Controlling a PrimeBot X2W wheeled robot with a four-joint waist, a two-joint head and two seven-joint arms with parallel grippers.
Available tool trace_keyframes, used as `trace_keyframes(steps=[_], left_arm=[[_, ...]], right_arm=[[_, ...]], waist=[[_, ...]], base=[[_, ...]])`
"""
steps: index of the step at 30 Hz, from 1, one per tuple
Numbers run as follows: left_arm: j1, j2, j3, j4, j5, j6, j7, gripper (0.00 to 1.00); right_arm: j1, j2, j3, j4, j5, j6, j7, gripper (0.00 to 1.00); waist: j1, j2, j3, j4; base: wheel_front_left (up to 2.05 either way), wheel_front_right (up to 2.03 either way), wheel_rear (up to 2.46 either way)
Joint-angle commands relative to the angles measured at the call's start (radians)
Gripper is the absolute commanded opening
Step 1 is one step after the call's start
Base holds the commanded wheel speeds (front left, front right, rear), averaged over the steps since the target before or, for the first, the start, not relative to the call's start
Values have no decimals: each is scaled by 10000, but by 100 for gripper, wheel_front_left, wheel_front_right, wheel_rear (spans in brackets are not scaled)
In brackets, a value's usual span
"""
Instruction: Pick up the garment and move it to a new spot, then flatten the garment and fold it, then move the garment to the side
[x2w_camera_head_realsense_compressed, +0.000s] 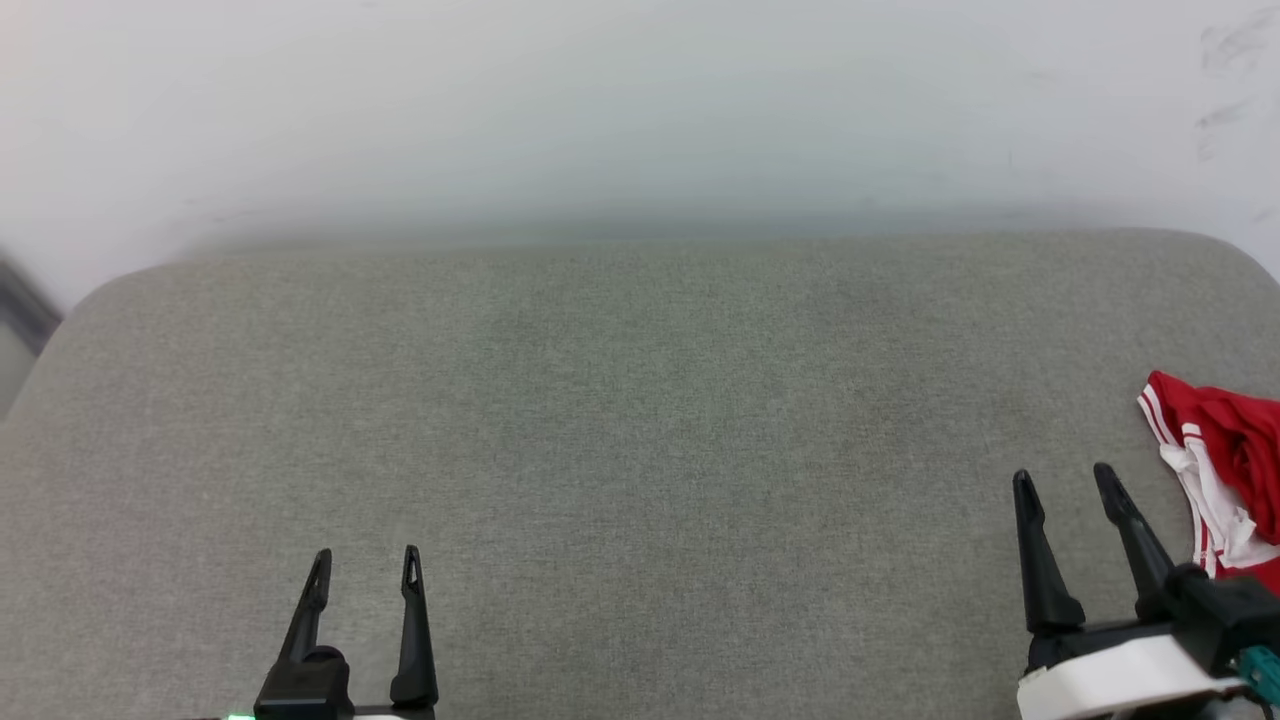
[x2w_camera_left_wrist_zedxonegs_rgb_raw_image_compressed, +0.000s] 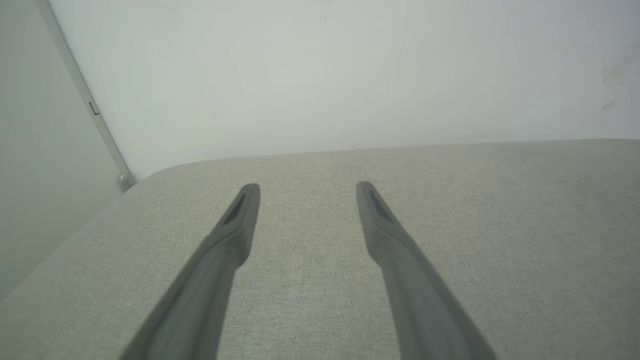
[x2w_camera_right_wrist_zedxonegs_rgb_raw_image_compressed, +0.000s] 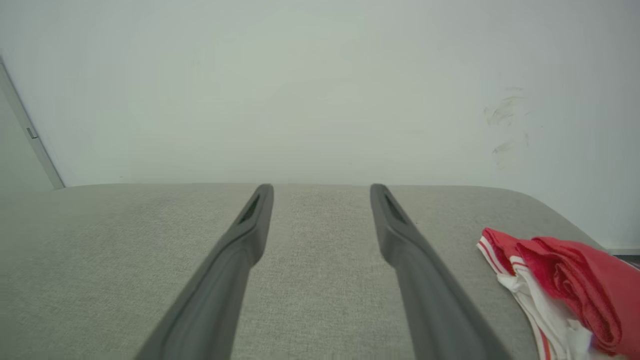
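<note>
The garment (x2w_camera_head_realsense_compressed: 1225, 470), red cloth with white and striped trim, lies crumpled at the right edge of the grey cushioned surface (x2w_camera_head_realsense_compressed: 640, 430); part of it runs out of the head view. In the right wrist view the garment (x2w_camera_right_wrist_zedxonegs_rgb_raw_image_compressed: 565, 290) sits low at the right. My right gripper (x2w_camera_head_realsense_compressed: 1064, 477) is open just left of the garment, with nothing between its fingers, as the right wrist view also shows for the right gripper (x2w_camera_right_wrist_zedxonegs_rgb_raw_image_compressed: 321, 190). My left gripper (x2w_camera_head_realsense_compressed: 366, 556) stands open and empty at the lower left, far from the garment. The left gripper (x2w_camera_left_wrist_zedxonegs_rgb_raw_image_compressed: 307, 187) hovers over bare fabric.
A pale wall (x2w_camera_head_realsense_compressed: 640, 110) rises behind the far edge of the surface. A grey vertical strip (x2w_camera_left_wrist_zedxonegs_rgb_raw_image_compressed: 82, 95) runs down the wall at the left. The surface's rounded corners show at far left and far right.
</note>
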Motion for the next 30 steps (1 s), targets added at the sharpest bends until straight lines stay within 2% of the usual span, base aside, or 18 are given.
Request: trace_keyframes(steps=[1, 13, 14, 17, 30], left_arm=[[133, -46, 42, 18, -50, -101, -22, 100], [383, -121, 225, -18, -203, -405, -22, 100], [262, -119, 235, -17, -181, -396, 3, 0], [301, -138, 209, 274, -192, -399, 8, 0], [-172, -4, 304, 601, -3066, -779, 485, 0]], right_arm=[[321, 129, -61, -200, 49, -8, -19, 100], [1014, 351, -187, -618, -14, -8, -18, 100], [921, 309, -175, -569, 25, 0, 0, 0], [989, 311, -157, -293, 29, 0, 33, 0], [602, 249, -176, -7, 2698, -1, 595, 0]], waist=[[2, 0, -101, 57], [2, 0, -294, 51], [2, 0, -296, 51], [2, 0, -298, 49], [2, 0, -268, 26]], base=[[0, 0, 0], [0, 0, 0], [0, 0, 0], [0, 0, 0], [0, 0, 0]])
